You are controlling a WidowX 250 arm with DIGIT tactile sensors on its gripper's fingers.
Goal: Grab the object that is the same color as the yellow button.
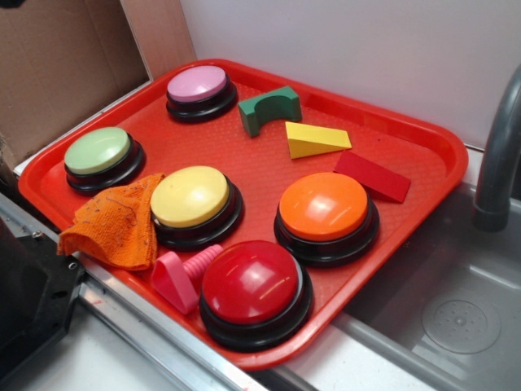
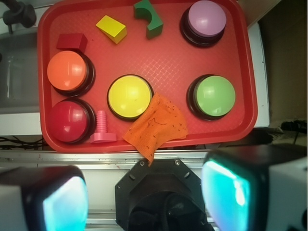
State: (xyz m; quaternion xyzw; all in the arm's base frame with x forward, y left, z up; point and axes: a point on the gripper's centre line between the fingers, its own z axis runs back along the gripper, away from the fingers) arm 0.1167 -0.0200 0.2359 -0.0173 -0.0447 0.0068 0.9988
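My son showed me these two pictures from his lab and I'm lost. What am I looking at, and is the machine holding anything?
It is a small robot arm with two cameras. One picture is taken from the side; the other looks down from the arm's wrist, so the blurred claw fills its lower edge, open and holding nothing. On the red tray sit five dome buttons, among them a yellow button, plus a yellow wedge, a red wedge, a green arch, a pink bolt and an orange cloth. The cloth touches the yellow button.
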